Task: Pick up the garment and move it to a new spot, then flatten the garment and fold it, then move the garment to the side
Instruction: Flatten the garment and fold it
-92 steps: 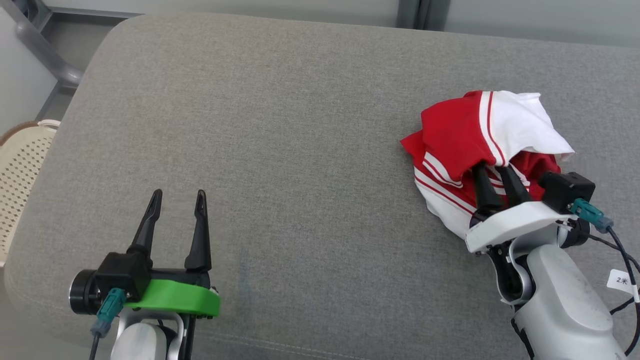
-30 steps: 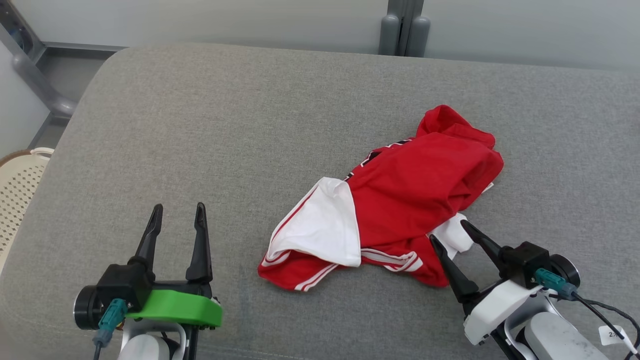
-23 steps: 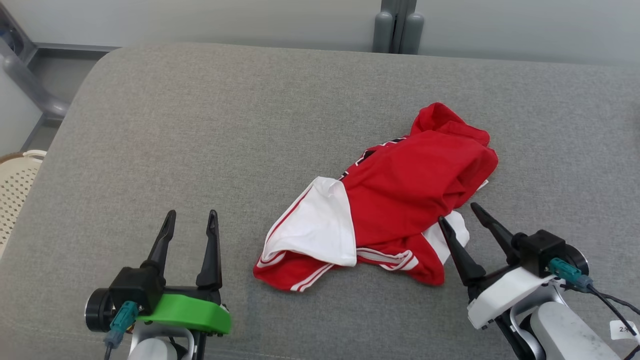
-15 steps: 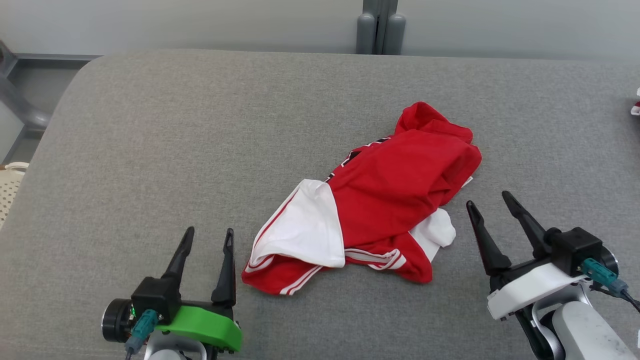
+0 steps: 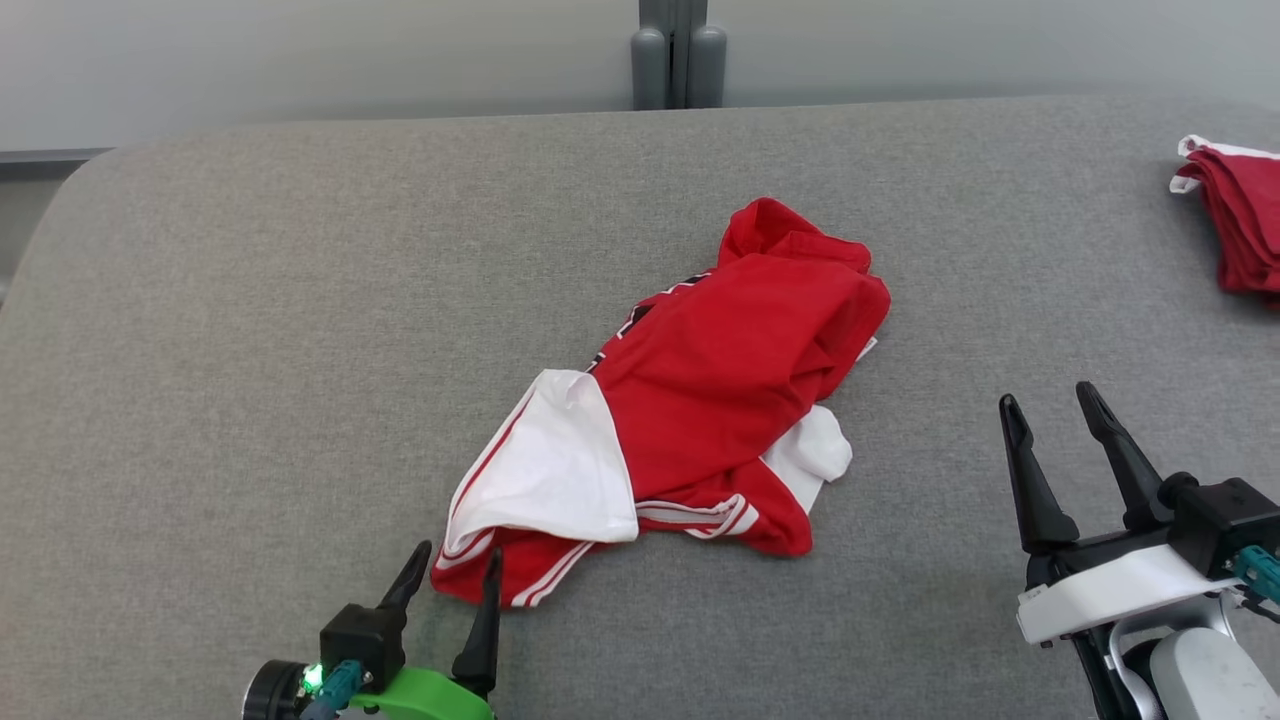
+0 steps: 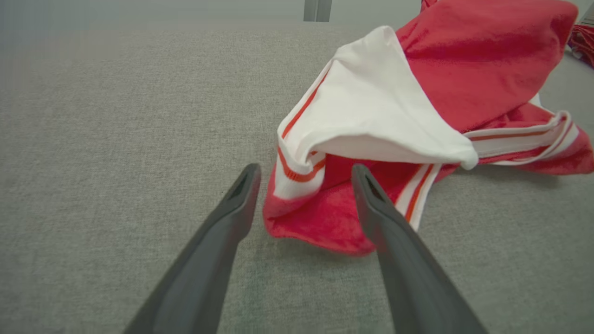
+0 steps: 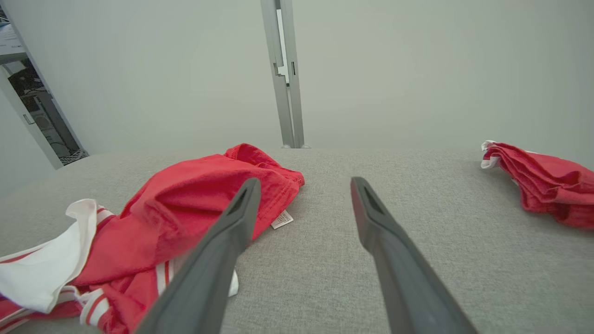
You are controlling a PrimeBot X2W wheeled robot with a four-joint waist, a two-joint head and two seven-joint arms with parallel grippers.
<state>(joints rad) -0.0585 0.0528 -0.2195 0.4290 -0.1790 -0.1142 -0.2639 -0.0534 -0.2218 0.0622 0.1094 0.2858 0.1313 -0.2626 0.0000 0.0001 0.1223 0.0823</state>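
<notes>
Red and white garment (image 5: 690,400) in a lumpy heap near the middle of the grey cushion (image 5: 250,300). Looks set down at its new spot, so seems past step one. Not flat yet, not folded, not moved aside. Left gripper (image 5: 459,549) at 8 o'clock from the heap, wide open and empty, tips just beside the red hem. Right gripper (image 5: 1046,394) at 3 o'clock, wide open, empty, well apart. Another red pile (image 5: 1240,220) far off at 2 o'clock.

Likely lab: padded bench (image 5: 300,300), partition walls (image 7: 394,69)
</notes>
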